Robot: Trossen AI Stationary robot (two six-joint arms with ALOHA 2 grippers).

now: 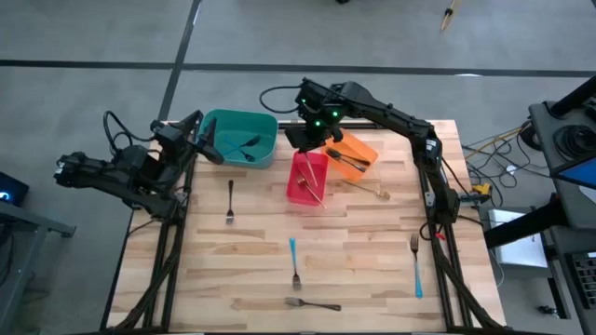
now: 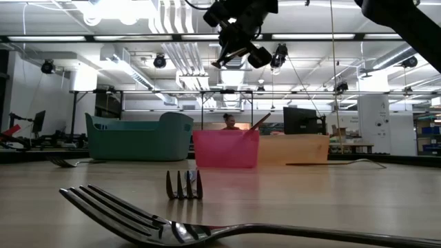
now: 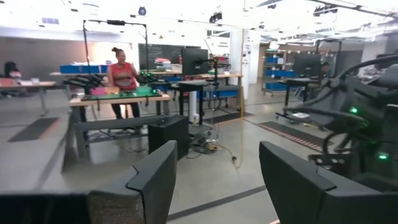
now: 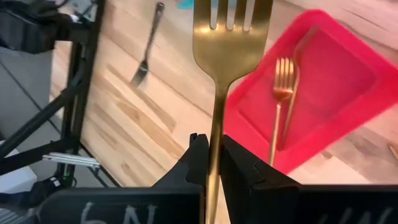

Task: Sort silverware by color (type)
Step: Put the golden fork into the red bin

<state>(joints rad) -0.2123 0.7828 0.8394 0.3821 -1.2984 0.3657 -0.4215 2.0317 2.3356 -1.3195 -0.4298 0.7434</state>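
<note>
The right gripper is clenching a gold fork by its handle, tines pointing away from the wrist, and is hanging above the red bin near the table's far edge. One gold fork is already lying inside that bin. The left gripper is waiting at the far left corner, beside the teal bin, with its fingers standing apart — nothing between them. Other forks are lying on the table: a dark one toward the left edge, a blue-handled one near the right edge, and a plain silver one at the near edge.
</note>
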